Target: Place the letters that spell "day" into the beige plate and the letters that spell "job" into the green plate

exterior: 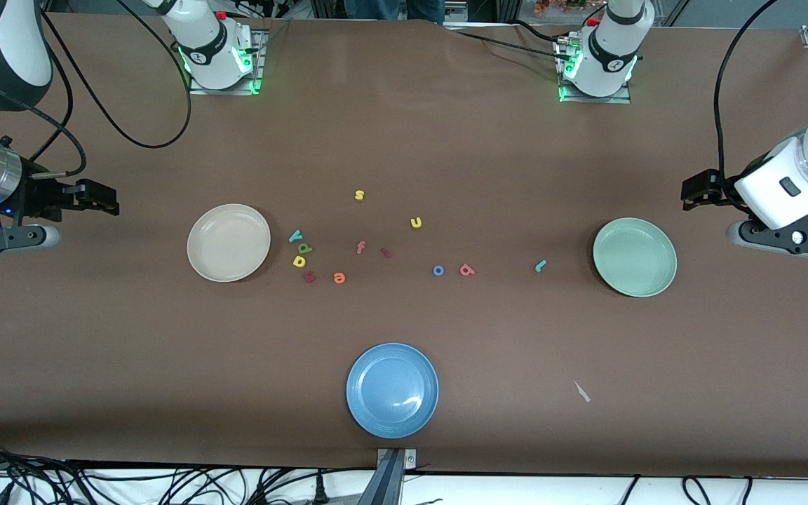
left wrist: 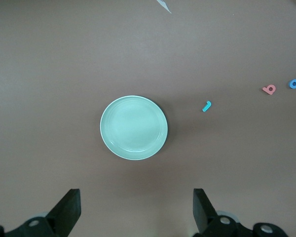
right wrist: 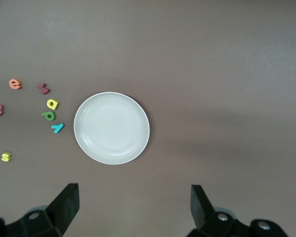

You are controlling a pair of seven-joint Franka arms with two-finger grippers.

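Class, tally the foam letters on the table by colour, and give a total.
Yellow letters: 3
Teal letters: 2
Dark red letters: 2
Green letters: 1
Orange letters: 1
Pink letters: 1
Blue letters: 1
Salmon letters: 1
Total: 12

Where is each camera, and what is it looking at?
Front view: high across the table, facing the robots; both arms and bases show.
Left wrist view: on the left arm, looking down at the green plate; its open fingers show.
Right wrist view: on the right arm, looking down at the beige plate; its open fingers show.
Shared: each wrist view's plate also shows in the front view.
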